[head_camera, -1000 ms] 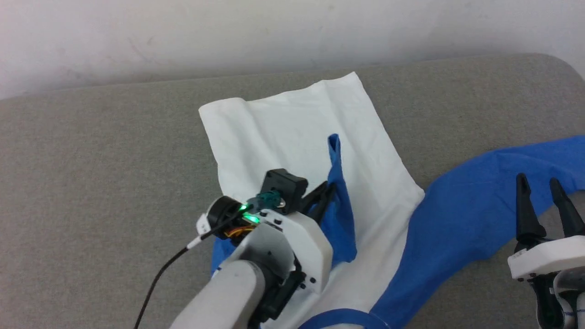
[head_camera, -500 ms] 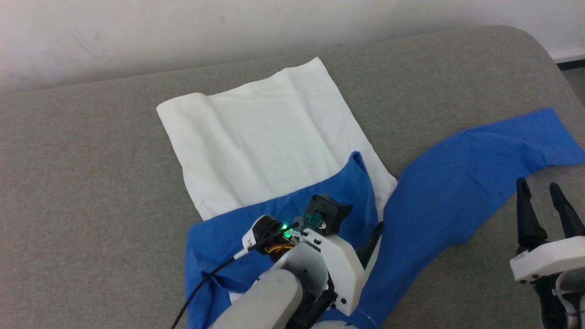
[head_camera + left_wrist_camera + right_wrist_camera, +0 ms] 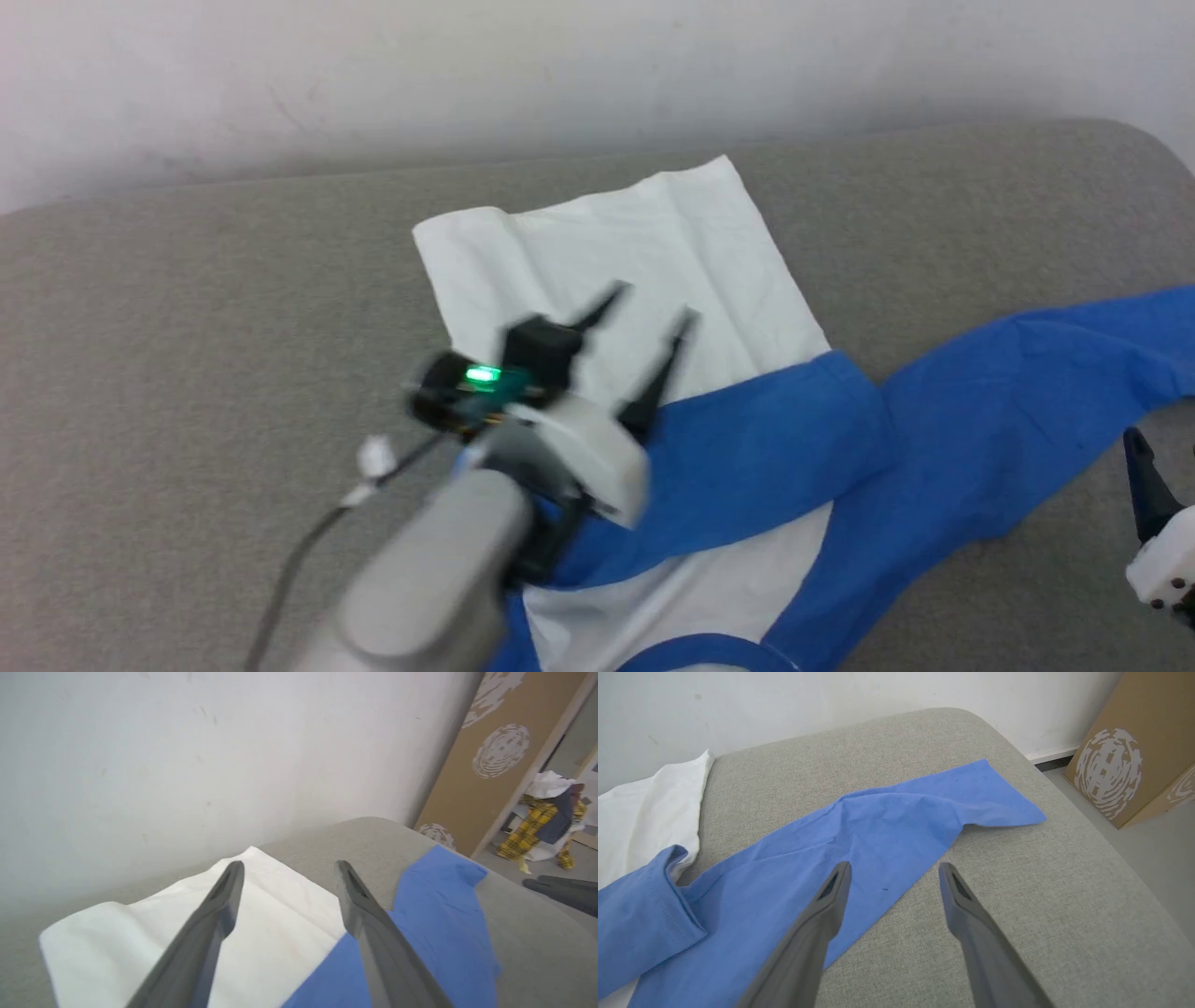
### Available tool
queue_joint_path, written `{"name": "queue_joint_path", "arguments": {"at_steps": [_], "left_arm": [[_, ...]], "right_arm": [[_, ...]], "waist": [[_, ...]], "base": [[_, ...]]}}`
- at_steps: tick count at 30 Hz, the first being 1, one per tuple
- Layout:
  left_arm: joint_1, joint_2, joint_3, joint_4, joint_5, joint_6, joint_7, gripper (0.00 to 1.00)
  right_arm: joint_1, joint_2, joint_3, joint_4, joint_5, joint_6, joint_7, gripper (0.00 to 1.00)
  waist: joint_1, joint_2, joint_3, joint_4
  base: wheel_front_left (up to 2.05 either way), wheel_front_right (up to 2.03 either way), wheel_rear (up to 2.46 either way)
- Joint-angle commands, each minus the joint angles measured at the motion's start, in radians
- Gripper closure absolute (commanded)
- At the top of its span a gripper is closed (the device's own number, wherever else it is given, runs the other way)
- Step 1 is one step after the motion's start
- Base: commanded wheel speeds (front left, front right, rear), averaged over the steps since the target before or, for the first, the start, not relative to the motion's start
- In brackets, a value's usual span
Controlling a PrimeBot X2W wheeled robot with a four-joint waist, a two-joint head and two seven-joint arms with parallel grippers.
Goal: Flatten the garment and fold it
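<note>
The garment [image 3: 644,252] lies on a grey padded table [image 3: 187,308], white body toward the wall. One blue sleeve [image 3: 747,457] is folded across the body. The other blue sleeve [image 3: 1027,392] stretches out to the right, seen also as a long blue strip [image 3: 887,826] in the right wrist view. My left gripper [image 3: 653,308] is open above the white body [image 3: 275,914], holding nothing. My right gripper [image 3: 892,868] is open over the table just in front of the outstretched sleeve; one of its fingers [image 3: 1148,485] shows at the lower right of the head view.
A pale wall [image 3: 560,75] runs behind the table. The table's rounded corner [image 3: 971,718] ends at the right, with a brown cardboard box [image 3: 1129,746] on the floor beyond. A pile of yellow checked cloth [image 3: 542,816] lies further off.
My left gripper opened and let go of the blue sleeve, which now lies folded across the white body. The gripper has lifted off it. The head camera shifted between frames.
</note>
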State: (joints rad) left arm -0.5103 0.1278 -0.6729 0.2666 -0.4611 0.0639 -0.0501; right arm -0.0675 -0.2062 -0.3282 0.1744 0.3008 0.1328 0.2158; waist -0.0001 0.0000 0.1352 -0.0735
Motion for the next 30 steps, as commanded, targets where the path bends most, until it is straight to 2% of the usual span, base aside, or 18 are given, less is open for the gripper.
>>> {"name": "queue_joint_path", "arguments": {"at_steps": [1, 4, 8, 12, 15, 19, 24, 30], "left_arm": [[0.008, 0.053, 0.034, -0.009, 0.017, 0.02, -0.03, 0.0], [0.055, 0.15, 0.104, -0.035, 0.028, 0.06, -0.1, 0.0], [0.149, 0.248, 0.211, -0.089, 0.012, 0.106, -0.177, 0.0], [0.262, 0.291, 0.318, -0.169, 0.01, 0.153, -0.208, 0.0], [0.341, 0.271, 0.399, -0.237, 0.014, 0.18, -0.211, 0.0], [0.426, 0.203, 0.483, -0.3, 0.04, 0.177, -0.211, 0.0], [0.464, 0.123, 0.546, -0.298, 0.083, 0.117, -0.211, 0.0], [0.455, 0.067, 0.582, -0.272, 0.129, 0.053, -0.211, 0.0]], "right_arm": [[-0.01, -0.007, -0.009, 0.006, -0.005, -0.002, 0.031, 0.0], [-0.026, -0.023, -0.017, 0.024, -0.01, -0.002, 0.104, 0.0], [-0.04, -0.038, -0.011, 0.043, 0.003, -0.002, 0.172, 0.0], [-0.052, -0.047, -0.015, 0.077, -0.001, -0.002, 0.214, 0.0], [-0.063, -0.063, -0.02, 0.112, -0.014, -0.002, 0.232, 0.0], [-0.096, -0.088, -0.03, 0.173, -0.029, -0.002, 0.235, 0.0], [-0.149, -0.136, -0.046, 0.269, -0.066, -0.002, 0.212, 0.0], [-0.182, -0.156, -0.025, 0.356, -0.066, -0.002, 0.194, 0.0]], "waist": [[0.0001, 0.0, -0.025, 0.037], [0.0001, 0.0, -0.027, 0.054], [0.0001, 0.0, -0.025, 0.081], [0.0001, 0.0, -0.018, 0.108], [0.0001, 0.0, -0.005, 0.126], [0.0001, 0.0, 0.019, 0.144], [0.0001, 0.0, 0.051, 0.168], [0.0001, 0.0, 0.075, 0.192]], "base": [[0.0, 0.0, 0.0], [0.0, 0.0, 0.0], [0.0, 0.0, 0.0], [0.0, 0.0, 0.0], [0.0, 0.0, 0.0], [0.0, 0.0, 0.0], [0.0, 0.0, 0.0], [0.0, 0.0, 0.0]]}}
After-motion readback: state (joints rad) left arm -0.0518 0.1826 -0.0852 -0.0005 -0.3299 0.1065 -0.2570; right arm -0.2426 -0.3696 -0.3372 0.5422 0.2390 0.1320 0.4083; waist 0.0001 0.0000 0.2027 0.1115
